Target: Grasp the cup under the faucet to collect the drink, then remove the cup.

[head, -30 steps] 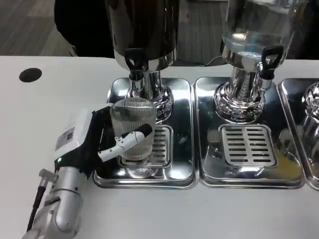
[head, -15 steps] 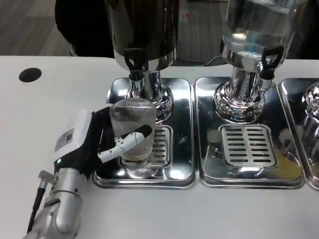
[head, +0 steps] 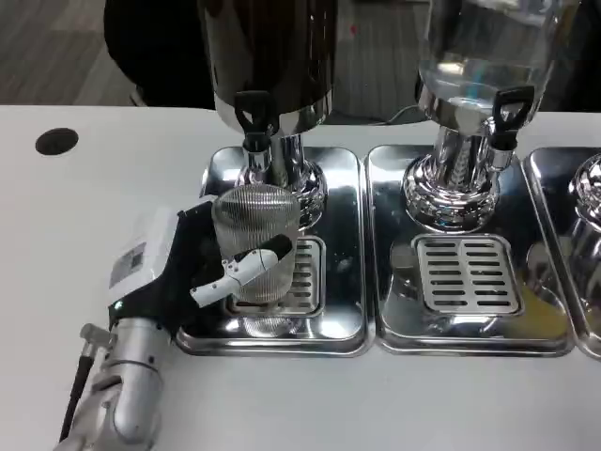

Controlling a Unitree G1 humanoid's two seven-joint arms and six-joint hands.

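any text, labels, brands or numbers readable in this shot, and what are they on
Nothing can be read as words.
A small sticker with dark marks sits on the white back of the left hand, too blurred to read.
The dispenser with the dark tank, the dispenser with the clear tank, the ribbed cup and the steel trays show no lettering.

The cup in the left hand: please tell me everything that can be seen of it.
The cup is a clear, ribbed tumbler that looks like glass or plastic. It stands upright over the slotted drip grate of the left steel tray, just below and in front of the black faucet of the dark dispenser. The left hand grips it, with a white and black finger wrapped across its front. Whether it holds any liquid cannot be told.
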